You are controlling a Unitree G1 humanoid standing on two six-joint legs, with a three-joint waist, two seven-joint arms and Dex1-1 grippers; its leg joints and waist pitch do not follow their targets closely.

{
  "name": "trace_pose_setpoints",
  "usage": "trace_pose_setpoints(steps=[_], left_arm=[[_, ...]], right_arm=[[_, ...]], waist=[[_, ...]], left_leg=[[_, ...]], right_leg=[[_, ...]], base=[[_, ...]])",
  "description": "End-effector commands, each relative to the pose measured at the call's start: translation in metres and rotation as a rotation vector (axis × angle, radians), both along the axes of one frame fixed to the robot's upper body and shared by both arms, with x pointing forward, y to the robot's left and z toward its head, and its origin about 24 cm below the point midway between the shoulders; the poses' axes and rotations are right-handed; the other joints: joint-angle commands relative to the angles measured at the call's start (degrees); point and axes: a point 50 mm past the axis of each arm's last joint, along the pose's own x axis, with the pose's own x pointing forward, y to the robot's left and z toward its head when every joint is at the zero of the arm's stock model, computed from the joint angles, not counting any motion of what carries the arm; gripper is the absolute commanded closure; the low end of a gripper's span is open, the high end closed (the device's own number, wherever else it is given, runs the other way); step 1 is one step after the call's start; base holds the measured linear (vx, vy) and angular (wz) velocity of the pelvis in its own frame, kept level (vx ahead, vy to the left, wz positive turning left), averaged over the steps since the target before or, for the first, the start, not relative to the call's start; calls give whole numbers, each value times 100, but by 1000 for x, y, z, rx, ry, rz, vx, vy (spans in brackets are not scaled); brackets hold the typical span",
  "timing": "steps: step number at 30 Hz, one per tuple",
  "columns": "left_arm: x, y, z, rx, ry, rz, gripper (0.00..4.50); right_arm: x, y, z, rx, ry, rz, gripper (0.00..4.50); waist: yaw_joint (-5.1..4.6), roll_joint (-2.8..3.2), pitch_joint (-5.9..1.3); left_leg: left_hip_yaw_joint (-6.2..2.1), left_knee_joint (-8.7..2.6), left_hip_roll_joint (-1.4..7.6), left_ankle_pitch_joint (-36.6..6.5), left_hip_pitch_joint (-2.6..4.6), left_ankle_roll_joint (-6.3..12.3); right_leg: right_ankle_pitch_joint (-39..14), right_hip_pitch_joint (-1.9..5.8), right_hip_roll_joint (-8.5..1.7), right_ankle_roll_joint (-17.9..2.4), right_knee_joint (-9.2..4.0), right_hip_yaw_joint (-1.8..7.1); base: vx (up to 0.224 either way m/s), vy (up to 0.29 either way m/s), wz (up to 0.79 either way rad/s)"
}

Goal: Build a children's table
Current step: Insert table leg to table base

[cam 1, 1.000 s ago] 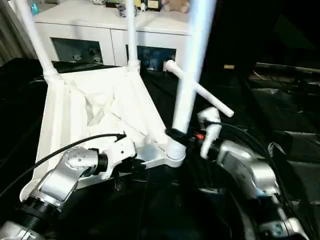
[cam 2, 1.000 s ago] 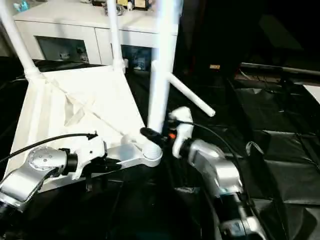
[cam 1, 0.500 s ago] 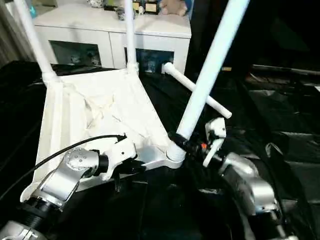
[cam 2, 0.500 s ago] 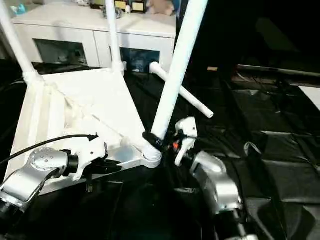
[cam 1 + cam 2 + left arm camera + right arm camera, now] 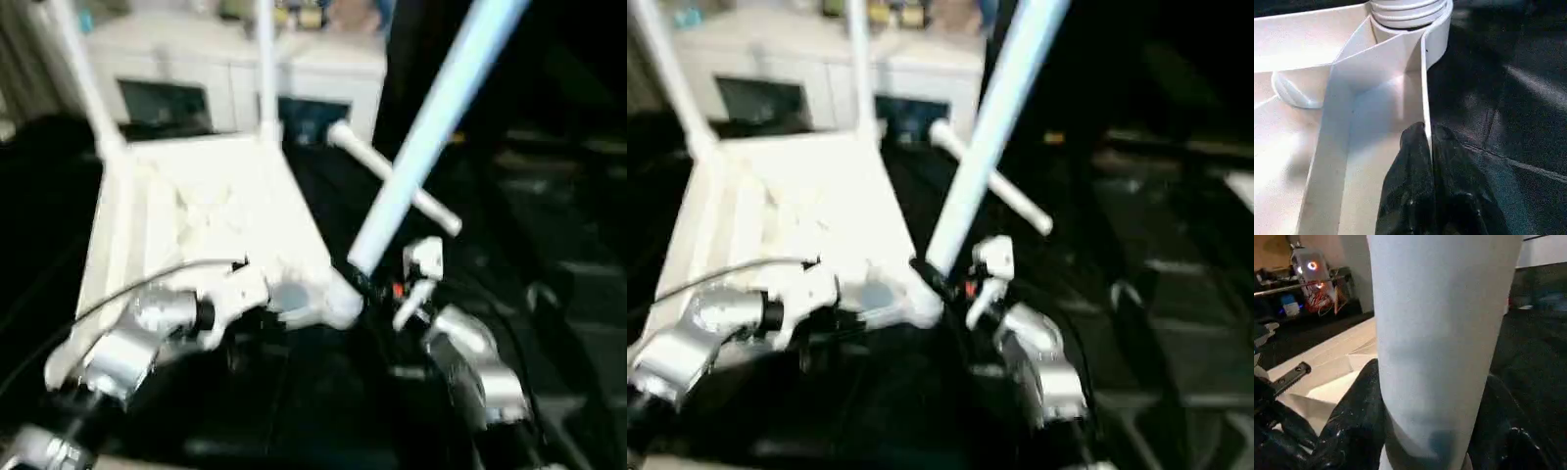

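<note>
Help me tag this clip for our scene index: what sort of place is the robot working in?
Probably an indoor room set up as a robot test space, part living room, part lab. A white cabinet with glass doors and small items on top stands behind; black sheeting covers the work area; electronics with lit lights sit on a rack.

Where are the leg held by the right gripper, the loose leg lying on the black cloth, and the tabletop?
held leg (image 5: 421, 137): left eye view, middle of its tilted shaft.
loose leg (image 5: 431, 205): left eye view, lower shaft near the free end.
tabletop (image 5: 201, 206): left eye view, ribbed underside.
</note>
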Motion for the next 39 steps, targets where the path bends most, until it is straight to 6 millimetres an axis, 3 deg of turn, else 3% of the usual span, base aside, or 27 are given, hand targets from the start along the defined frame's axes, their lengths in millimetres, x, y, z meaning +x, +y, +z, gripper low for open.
trace_pose_setpoints(steps=[1, 2, 4, 7, 15, 23, 28, 33, 39], left_arm=[[5, 5, 9, 22, -49, 11, 450], [5, 5, 9, 24, -50, 11, 450], [5, 6, 9, 26, -51, 11, 450], [6, 6, 9, 28, -52, 11, 450], [6, 8, 9, 38, -51, 9, 450], [5, 9, 9, 42, -48, 9, 450], [5, 9, 9, 41, -49, 11, 450], [5, 9, 8, 27, -40, 28, 450], [6, 12, 7, 32, -36, 39, 450]], right_arm=[[-5, -14, -23, -69, 108, -42, 264], [-5, -14, -24, -71, 107, -40, 264], [-4, -14, -24, -81, 104, -28, 264], [-4, -16, -24, -103, 99, -19, 264], [-11, -14, -37, -320, 107, 120, 264], [-15, -11, -48, -427, 171, 178, 264], [-12, -13, -52, -429, 213, 159, 264], [-13, -15, -52, -406, 215, 138, 264], [-11, -16, -51, -387, 211, 98, 264]], waist=[[-70, 90, -281], [-87, 87, -246], [-83, 86, -256], [-85, 66, -252], [-66, 57, -224], [-85, 41, -236], [-105, 25, -227], [-147, 33, -239], [-167, 30, -224]], left_leg=[[-63, -496, 225, -1852, 16, -139], [-50, -509, 204, -2119, 10, -140], [-53, -516, 203, -2299, 50, -150], [-42, -540, 209, -2133, 30, -113], [-33, -540, 197, -2171, 55, -116], [-51, -579, 214, -2324, 60, -133], [-52, -579, 205, -2405, 83, -143], [-42, -607, 222, -2302, 66, -141], [-50, -608, 216, -2426, 77, -145]], right_leg=[[-1553, 98, -321, -863, -647, 345], [-1801, 107, -333, -874, -691, 339], [-2134, 113, -381, -812, -753, 346], [-2038, 125, -379, -770, -770, 352], [-2696, 101, -407, -551, -860, 361], [-2520, 100, -385, -582, -855, 353], [-2884, 78, -411, -500, -913, 350], [-2375, 98, -381, -628, -874, 344], [-2713, 82, -403, -564, -920, 345]], base=[[0, 0, 0], [0, 0, 0], [0, 0, 0], [0, 0, 0], [0, 0, 0], [0, 0, 0], [0, 0, 0], [0, 0, 0], [0, 0, 0]])
